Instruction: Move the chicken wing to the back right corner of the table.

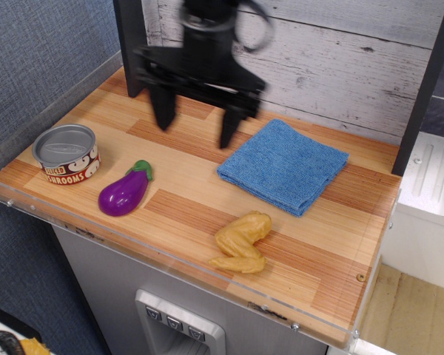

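The chicken wing (241, 243), glossy yellow-tan and bent, lies near the front edge of the striped wood table (185, 203), right of middle. My black gripper (195, 120) hangs open and empty above the back middle of the table, its two fingers spread wide, well behind and to the left of the wing. It is slightly blurred.
A blue folded cloth (284, 164) lies between the wing and the back right corner. A purple eggplant (124, 191) and a mushroom can (66, 154) sit at the front left. A dark post (135, 44) stands at the back left, another (425, 81) at the right.
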Available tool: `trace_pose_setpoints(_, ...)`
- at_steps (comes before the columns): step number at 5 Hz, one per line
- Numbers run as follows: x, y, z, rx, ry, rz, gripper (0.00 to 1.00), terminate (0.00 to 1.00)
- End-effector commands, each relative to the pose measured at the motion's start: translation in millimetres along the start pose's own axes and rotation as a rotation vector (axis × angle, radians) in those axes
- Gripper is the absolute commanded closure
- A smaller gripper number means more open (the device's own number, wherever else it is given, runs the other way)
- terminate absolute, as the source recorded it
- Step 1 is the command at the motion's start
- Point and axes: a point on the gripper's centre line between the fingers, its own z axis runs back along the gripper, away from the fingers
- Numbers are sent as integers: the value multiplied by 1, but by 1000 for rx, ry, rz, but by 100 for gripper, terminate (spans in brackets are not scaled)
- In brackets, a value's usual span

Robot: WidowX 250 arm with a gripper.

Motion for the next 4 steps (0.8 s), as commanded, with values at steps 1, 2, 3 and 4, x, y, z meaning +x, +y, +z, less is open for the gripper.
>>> trace_pose_setpoints(1,15,54,7,1,-49,169,0,0)
trace_pose_setpoints(2,18,62,5,-16,-48,191,0,0)
trace_pose_setpoints(3,18,62,5,-16,-48,191,0,0)
trace_pose_setpoints(4,18,62,5,-16,-48,191,0,100)
